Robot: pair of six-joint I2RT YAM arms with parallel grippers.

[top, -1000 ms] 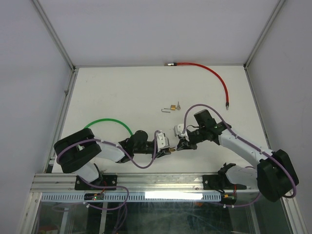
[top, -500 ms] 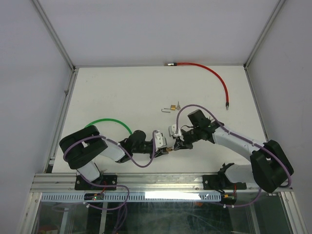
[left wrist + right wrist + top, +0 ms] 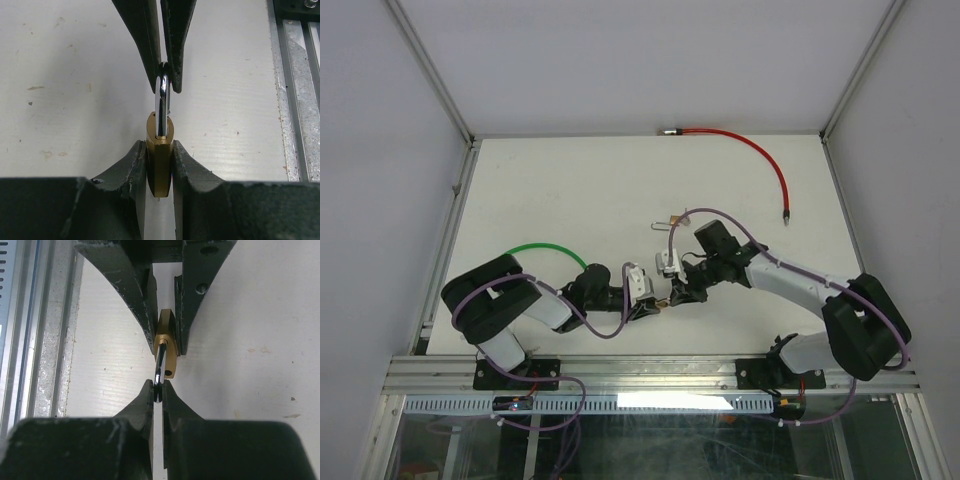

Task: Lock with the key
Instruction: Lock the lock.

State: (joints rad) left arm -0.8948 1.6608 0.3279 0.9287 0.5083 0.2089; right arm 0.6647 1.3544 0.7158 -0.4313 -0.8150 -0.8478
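Note:
A brass padlock [image 3: 160, 170] with a silver shackle [image 3: 161, 102] is held between both grippers just above the table. My left gripper [image 3: 160, 150] is shut on the brass body. My right gripper [image 3: 159, 386] is shut on the top of the shackle. In the right wrist view the body [image 3: 168, 347] shows an empty shackle hole, so the shackle stands open. In the top view the padlock [image 3: 661, 302] sits between my left gripper [image 3: 646, 308] and my right gripper [image 3: 673, 296]. No key shows in either gripper.
A small brass and silver item [image 3: 670, 222] lies on the table behind the right arm, too small to tell apart. A green cable [image 3: 545, 249] curves by the left arm. A red cable [image 3: 760, 158] lies at the back right. The metal rail [image 3: 295, 100] runs along the near edge.
Both grippers, joined at the padlock, have shifted left and slightly away from the near edge. The right arm has stretched further left. Both grips are unchanged.

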